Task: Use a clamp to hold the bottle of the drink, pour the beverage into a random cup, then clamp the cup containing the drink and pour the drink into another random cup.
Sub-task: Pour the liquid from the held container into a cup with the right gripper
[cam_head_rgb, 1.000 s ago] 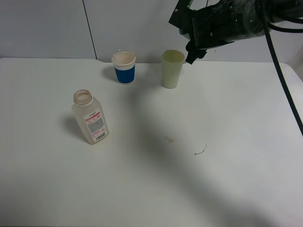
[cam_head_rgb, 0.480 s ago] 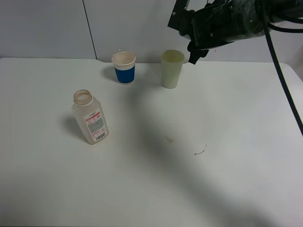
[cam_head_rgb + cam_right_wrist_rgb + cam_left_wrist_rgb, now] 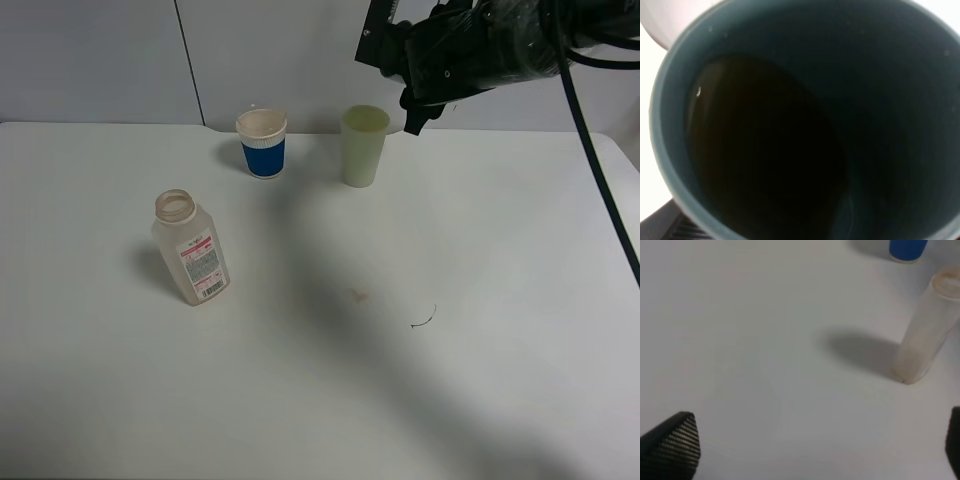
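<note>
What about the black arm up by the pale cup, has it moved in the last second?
Yes, slightly. The black arm has turned: its lower tip now sits farther from the pale yellow-green tumbler, which has not shifted.

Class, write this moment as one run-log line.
teal cup: in right jaws, brown drink inside | right arm: up beside tumbler | bottle: upright on table | left jaws: open
</note>
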